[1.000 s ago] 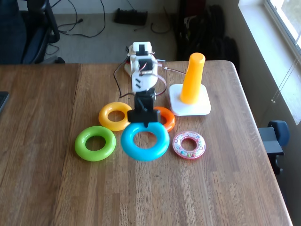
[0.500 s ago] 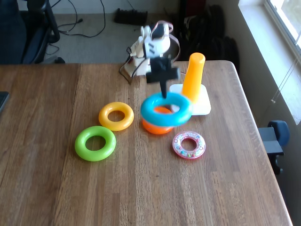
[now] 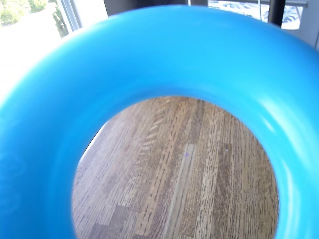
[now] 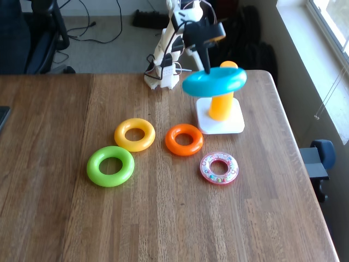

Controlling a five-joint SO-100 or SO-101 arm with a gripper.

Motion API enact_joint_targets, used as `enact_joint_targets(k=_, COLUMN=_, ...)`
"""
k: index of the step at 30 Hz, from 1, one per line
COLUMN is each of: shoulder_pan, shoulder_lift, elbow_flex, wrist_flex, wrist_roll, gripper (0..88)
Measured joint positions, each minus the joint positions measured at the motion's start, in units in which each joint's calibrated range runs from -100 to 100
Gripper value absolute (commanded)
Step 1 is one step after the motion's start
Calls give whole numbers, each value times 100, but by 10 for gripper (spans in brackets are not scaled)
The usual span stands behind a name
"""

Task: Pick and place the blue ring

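Five rings are counted: the blue ring (image 4: pixel 214 81), gripped by the closed tool (image 4: pixel 208 70), is held above the orange peg (image 4: pixel 222 103) near the tabletop's (image 4: pixel 163 218) far right corner; yellow (image 4: pixel 134 134), orange (image 4: pixel 184 139), green (image 4: pixel 110 166) and pink (image 4: pixel 218 168) rings lie mid-tabletop.

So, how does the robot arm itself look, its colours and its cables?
The arm has white plastic links with black motor blocks. Its gripper is black, with thin dark fingers. Thin loose cables loop at the top and near the white base.
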Motion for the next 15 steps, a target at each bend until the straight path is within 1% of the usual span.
enact_joint_targets(k=9, shoulder_pan=-497, shoulder_lift=-328, elbow_flex=45, wrist_flex=0, wrist_roll=-15, gripper=23)
enact_joint_targets(k=15, shoulder_pan=-875, shoulder_lift=-967, elbow_flex=1273, wrist_flex=0, wrist_roll=-254, gripper=23)
